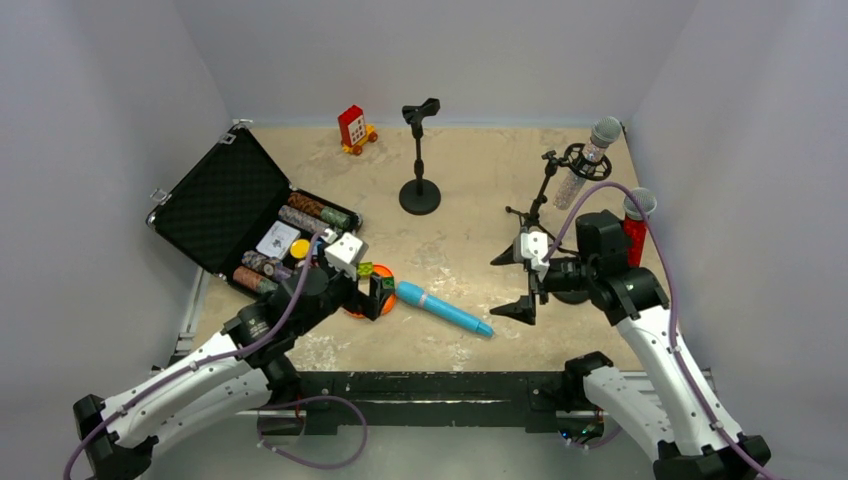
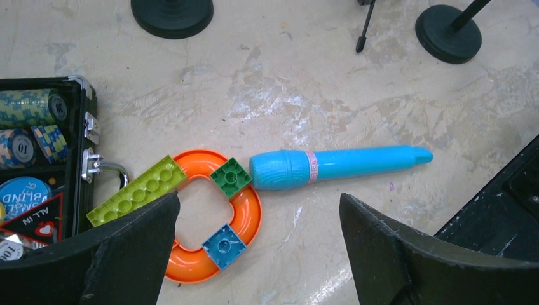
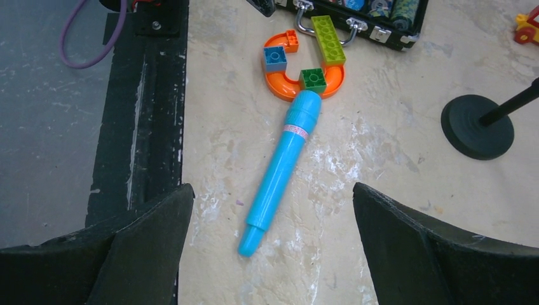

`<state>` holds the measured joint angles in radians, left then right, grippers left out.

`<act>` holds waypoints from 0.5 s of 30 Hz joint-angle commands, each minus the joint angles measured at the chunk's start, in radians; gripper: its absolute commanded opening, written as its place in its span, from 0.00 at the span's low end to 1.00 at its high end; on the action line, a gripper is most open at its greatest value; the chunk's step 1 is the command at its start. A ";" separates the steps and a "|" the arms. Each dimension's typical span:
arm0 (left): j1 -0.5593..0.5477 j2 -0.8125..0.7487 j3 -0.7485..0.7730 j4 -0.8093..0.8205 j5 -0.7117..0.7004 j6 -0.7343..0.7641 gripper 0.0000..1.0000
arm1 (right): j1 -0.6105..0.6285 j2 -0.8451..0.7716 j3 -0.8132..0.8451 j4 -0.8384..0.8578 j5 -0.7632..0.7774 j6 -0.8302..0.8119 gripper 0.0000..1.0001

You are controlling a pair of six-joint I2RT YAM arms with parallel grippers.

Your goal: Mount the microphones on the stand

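The light-blue microphone (image 1: 445,308) lies flat on the table, head against an orange ring. It shows in the left wrist view (image 2: 337,167) and the right wrist view (image 3: 283,165). My left gripper (image 1: 378,293) (image 2: 259,200) is open and empty, hovering over the ring near the mic's head. My right gripper (image 1: 512,283) (image 3: 273,187) is open and empty above the mic's tail end. The silver glitter microphone (image 1: 585,160) sits in a stand at the back right. The red glitter microphone (image 1: 636,225) stands upright behind my right arm. An empty black stand (image 1: 420,150) is at the back centre.
An orange ring (image 2: 251,210) carries green (image 2: 231,178), blue (image 2: 223,245) and lime (image 2: 136,192) bricks. An open black case (image 1: 215,205) of poker chips lies at the left. A red toy (image 1: 355,128) is at the back. A black rail (image 3: 143,95) runs along the near edge.
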<state>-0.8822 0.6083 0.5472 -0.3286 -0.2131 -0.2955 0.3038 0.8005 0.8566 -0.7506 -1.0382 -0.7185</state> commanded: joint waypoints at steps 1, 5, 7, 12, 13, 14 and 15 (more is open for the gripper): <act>0.019 0.004 -0.011 0.139 0.029 0.002 0.99 | -0.020 -0.025 -0.002 0.030 -0.027 0.000 0.99; 0.055 0.005 -0.028 0.178 0.064 -0.002 0.99 | -0.023 -0.027 -0.002 0.022 -0.020 -0.014 0.99; 0.095 0.014 -0.031 0.200 0.119 -0.010 0.99 | -0.023 -0.026 -0.002 0.018 -0.017 -0.021 0.99; 0.199 0.053 -0.027 0.248 0.255 -0.046 0.99 | -0.024 -0.032 -0.002 0.001 -0.022 -0.048 0.99; 0.206 0.062 -0.018 0.250 0.257 -0.043 0.99 | -0.023 -0.033 -0.002 0.001 -0.020 -0.050 0.99; 0.210 0.075 -0.007 0.252 0.259 -0.040 0.99 | -0.024 -0.032 -0.004 0.001 -0.020 -0.051 0.99; 0.215 0.088 0.005 0.252 0.265 -0.037 0.99 | -0.023 -0.032 -0.003 0.000 -0.020 -0.052 0.99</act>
<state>-0.6891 0.6636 0.5232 -0.1497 -0.0261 -0.3222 0.2848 0.7826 0.8555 -0.7483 -1.0393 -0.7448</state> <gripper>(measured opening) 0.991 0.985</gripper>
